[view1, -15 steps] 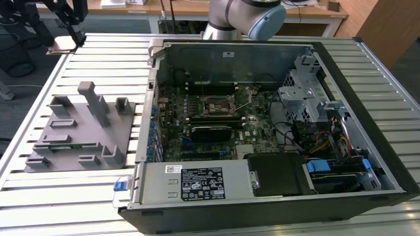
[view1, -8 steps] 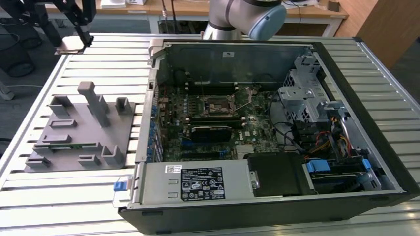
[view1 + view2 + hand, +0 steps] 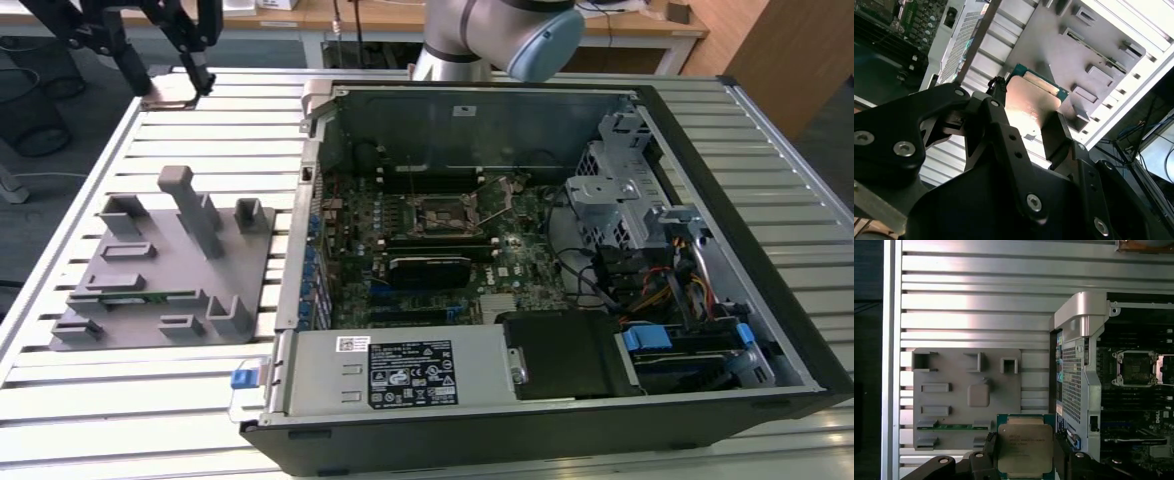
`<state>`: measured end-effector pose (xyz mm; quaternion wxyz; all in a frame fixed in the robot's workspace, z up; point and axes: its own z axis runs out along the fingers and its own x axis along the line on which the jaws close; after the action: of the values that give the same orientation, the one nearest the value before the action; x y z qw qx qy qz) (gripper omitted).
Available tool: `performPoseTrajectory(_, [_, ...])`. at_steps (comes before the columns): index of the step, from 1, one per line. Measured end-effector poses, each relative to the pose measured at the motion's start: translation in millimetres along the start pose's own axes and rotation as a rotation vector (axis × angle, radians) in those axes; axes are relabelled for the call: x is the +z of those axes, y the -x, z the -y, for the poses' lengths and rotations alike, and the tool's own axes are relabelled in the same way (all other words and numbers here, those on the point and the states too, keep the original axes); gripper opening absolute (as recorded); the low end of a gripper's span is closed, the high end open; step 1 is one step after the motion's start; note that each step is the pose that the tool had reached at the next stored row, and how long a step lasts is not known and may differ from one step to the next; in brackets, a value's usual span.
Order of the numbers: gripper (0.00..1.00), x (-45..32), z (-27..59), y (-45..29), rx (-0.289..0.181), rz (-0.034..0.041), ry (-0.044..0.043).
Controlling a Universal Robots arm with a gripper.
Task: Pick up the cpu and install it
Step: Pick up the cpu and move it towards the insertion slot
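My gripper (image 3: 1025,456) is shut on the cpu (image 3: 1025,449), a flat square chip with a silver top and a thin green edge. One black finger (image 3: 991,446) presses on each of two opposite sides. In the second wrist view the cpu (image 3: 1031,107) sits the same way in the gripper (image 3: 1029,127). The chip hangs above the slatted table, over the edge of the grey fixture plate (image 3: 966,395) that faces the computer case (image 3: 1079,370). The black socket frame (image 3: 1134,367) on the motherboard lies inside the case, apart from the chip. In the exterior view the socket (image 3: 441,210) is uncovered.
The open case (image 3: 747,330) has tall walls, a drive cage (image 3: 621,200) and cables on the exterior view's right. The fixture plate (image 3: 160,260) carries raised blocks and a green memory stick (image 3: 954,427). In the exterior view my gripper and the cpu appear at the table's far corner.
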<state>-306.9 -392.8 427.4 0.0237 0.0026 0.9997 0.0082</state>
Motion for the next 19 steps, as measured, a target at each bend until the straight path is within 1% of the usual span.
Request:
performPoseTrajectory(7, [0.53,1.8,-0.1,21.5,0.000,-0.0001,-0.0001])
performPoseTrajectory(9, [0.53,2.7,-0.1,29.2,0.000,-0.0001,0.0000])
performPoseTrajectory(12, [0.53,4.6,-0.2,42.8,0.000,-0.0015,-0.0002])
performPoseTrajectory(14, [0.53,6.4,-0.2,51.6,0.000,-0.0074,-0.0006])
performPoseTrajectory(18, [0.53,11.0,-0.2,69.2,0.000,-0.0249,-0.0011])
performPoseTrajectory(19, [0.53,12.1,-0.3,73.5,0.000,-0.0282,-0.0011])
